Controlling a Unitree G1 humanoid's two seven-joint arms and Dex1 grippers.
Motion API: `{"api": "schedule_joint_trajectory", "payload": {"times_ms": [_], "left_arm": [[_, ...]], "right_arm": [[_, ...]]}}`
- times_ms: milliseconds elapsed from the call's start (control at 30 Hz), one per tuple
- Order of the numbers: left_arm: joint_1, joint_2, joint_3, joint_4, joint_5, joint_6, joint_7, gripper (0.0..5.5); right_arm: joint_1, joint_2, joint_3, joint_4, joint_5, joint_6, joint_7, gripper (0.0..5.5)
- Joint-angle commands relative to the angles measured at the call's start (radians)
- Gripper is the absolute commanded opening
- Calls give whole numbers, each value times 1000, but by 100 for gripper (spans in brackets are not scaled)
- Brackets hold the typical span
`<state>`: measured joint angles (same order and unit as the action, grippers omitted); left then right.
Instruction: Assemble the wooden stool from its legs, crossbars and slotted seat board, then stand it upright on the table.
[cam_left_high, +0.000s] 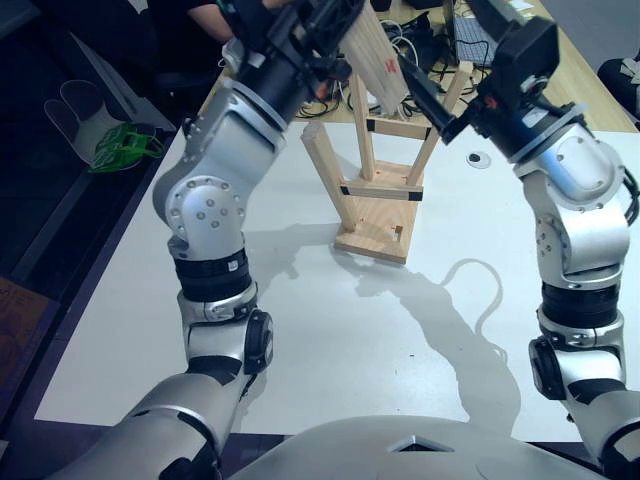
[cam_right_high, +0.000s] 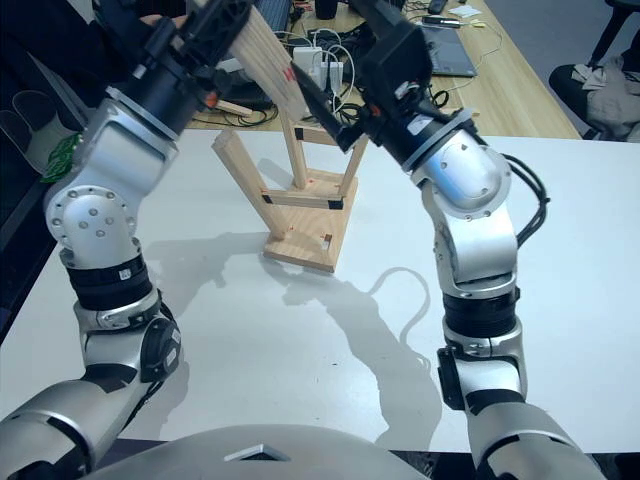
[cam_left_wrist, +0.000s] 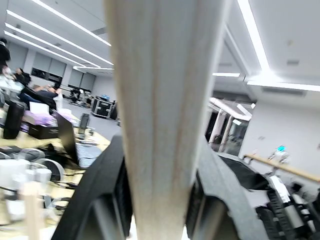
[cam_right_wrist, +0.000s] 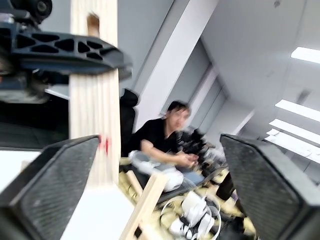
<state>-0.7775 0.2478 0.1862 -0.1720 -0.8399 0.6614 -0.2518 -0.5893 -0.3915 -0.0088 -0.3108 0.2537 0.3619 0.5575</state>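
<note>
Left claw (cam_left_wrist: 160, 165) was clamped tight on the wooden board (cam_left_high: 378, 55), one finger on each face, holding it up in the air at a slant. Right claw (cam_right_wrist: 160, 165) was wide open and held nothing; the board's lower end sat just beside one of its pads (cam_right_wrist: 55, 185), and I couldn't tell if they touched. Below both claws the stool frame (cam_left_high: 385, 170) stood legs-up on the white table (cam_left_high: 330, 340), crossbars in, resting on a base board (cam_left_high: 372, 243) with a slot in it. The leg tops came up close under the right claw, so they were the main obstruction. Behind the claws there was a desk with a cable tangle (cam_right_high: 320, 65) and a laptop (cam_right_high: 445, 50). A round grommet (cam_left_high: 480, 158) sat in the tabletop under the right claw's wrist. A green item (cam_left_high: 125, 145) lay off the table, well out on the left claw's outer side. The head views gave the frame and table layout. The left wrist view gave the squeeze on the board up close. The right wrist view gave a red mark (cam_right_wrist: 104, 145) low on the board, a notch (cam_right_wrist: 92, 24) near its top, and the left claw's finger across it.
</note>
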Motion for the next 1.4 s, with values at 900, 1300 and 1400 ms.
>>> {"api": "schedule_joint_trajectory", "payload": {"times_ms": [900, 1300, 1400], "left_arm": [[-39, 400, -360, -160, 188, 144, -679, 101], [-6, 435, -388, -162, 235, 122, -781, 101], [2, 437, -395, -168, 241, 120, -799, 101]], "right_arm": [[-50, -170, -211, -187, 829, 510, 43, 454], [-36, -196, -178, -204, 848, 489, 50, 454], [-29, -203, -167, -209, 851, 489, 61, 454]]}}
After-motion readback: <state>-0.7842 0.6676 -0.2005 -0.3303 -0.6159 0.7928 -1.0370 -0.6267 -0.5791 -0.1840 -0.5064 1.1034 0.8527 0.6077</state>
